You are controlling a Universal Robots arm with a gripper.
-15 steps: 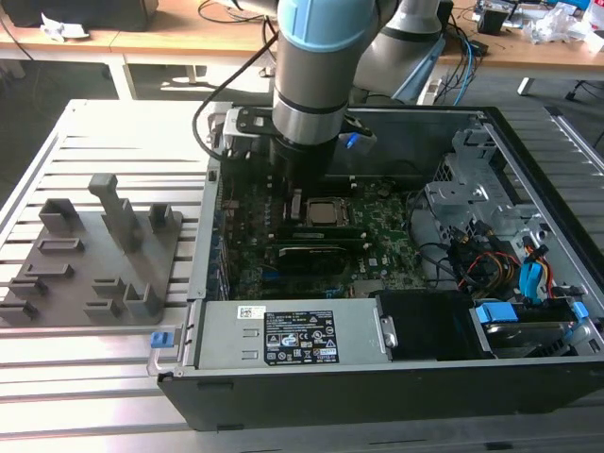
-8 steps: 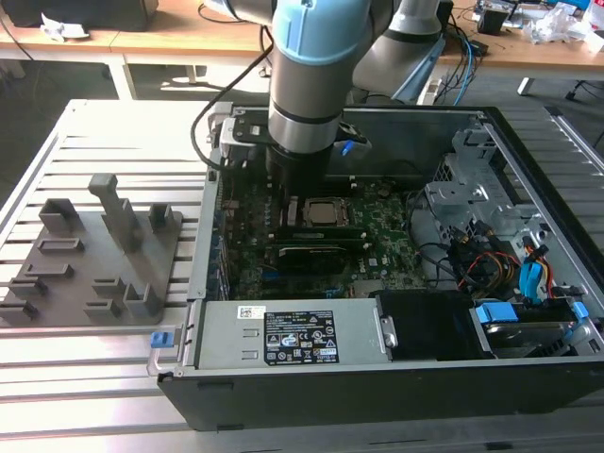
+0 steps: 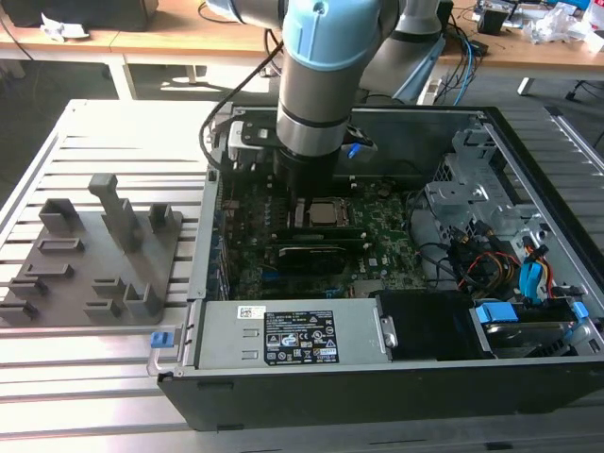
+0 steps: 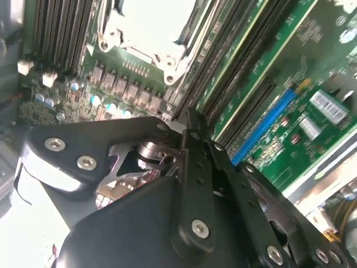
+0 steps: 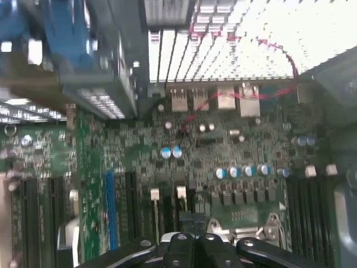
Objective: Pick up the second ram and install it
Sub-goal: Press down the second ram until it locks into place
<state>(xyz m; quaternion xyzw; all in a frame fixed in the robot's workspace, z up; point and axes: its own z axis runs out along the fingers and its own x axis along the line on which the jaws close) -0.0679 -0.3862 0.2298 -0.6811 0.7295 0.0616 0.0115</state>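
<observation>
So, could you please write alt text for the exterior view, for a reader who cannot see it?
A robot arm reaches down into an open computer case, over the green motherboard by the CPU socket. A grey holder block sits on the slatted table at the exterior view's left.

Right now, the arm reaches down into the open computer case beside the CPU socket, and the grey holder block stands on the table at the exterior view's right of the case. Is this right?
Not quite. In the exterior view the grey holder block stands at the exterior view's left of the computer case, not its right. The rest holds: the arm reaches down into the open case beside the CPU socket.
</observation>
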